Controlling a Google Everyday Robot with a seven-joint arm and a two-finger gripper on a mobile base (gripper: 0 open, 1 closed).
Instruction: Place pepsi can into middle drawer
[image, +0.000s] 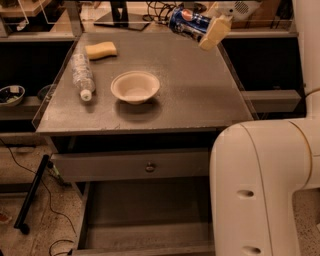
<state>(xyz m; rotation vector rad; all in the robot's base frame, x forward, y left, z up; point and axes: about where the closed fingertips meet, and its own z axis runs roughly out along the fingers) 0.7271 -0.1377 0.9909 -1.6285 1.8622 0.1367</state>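
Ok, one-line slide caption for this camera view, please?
Tool holds the pepsi can tilted above the far edge of the cabinet top; the middle drawer stands open below.

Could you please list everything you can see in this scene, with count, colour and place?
pepsi can: one, blue, held tilted in the air over the far right of the cabinet top
plastic bottle: one, clear, lying on the top's left side
sponge: one, yellow, far left of the top
bowl: one, white, middle of the top
cabinet top: one, grey
knobbed drawer: one, grey, just under the top
middle drawer: one, grey, pulled open below
tool: one, beige fingers, shut on the pepsi can
arm: one, white, right foreground
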